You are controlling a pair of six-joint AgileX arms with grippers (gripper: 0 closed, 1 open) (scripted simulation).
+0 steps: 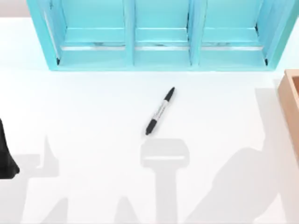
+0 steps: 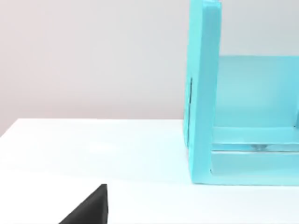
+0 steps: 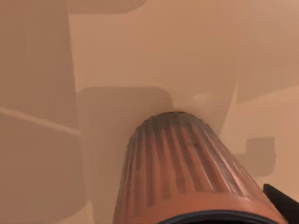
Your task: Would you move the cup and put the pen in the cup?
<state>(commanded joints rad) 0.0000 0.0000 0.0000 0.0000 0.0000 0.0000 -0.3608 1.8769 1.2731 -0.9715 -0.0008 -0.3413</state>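
Top view: the pen (image 1: 160, 111) lies flat near the middle of the white bench (image 1: 93, 116), out in the open.
Pen's long way: it slants, with one black end up toward the blue shelf (image 1: 161, 35) and a bit to the right, and the other black end down and a bit to the left.
Left arm: a dark bit of it (image 1: 5, 156) sits at the left edge of the bench, well apart from the pen. I cannot tell if its end effector is released or clenched.
Left wrist view: it looks across bare bench to the near end wall of the blue shelf (image 2: 203, 93). A small black corner (image 2: 91, 207) pokes in, likely part of the left end effector.
Right wrist view: the cup (image 3: 187, 172) is very close to the camera, with its ribbed reddish-brown side and dark rim. Around it is just a flat tan surface with shadows across it (image 3: 117, 56).
Where the cup is: I think it is over the open bench, outside the top view.
Right end effector: a small black bit (image 3: 282, 198) sits just beside the cup. I cannot tell if it is grasping the cup.
Which arm is nearer: the right arm is right at the cup, so the cup is its job. The pen lies between the two arms.
Room: the bench around the pen is bare, so there looks to be lots of space to set the cup down near it.
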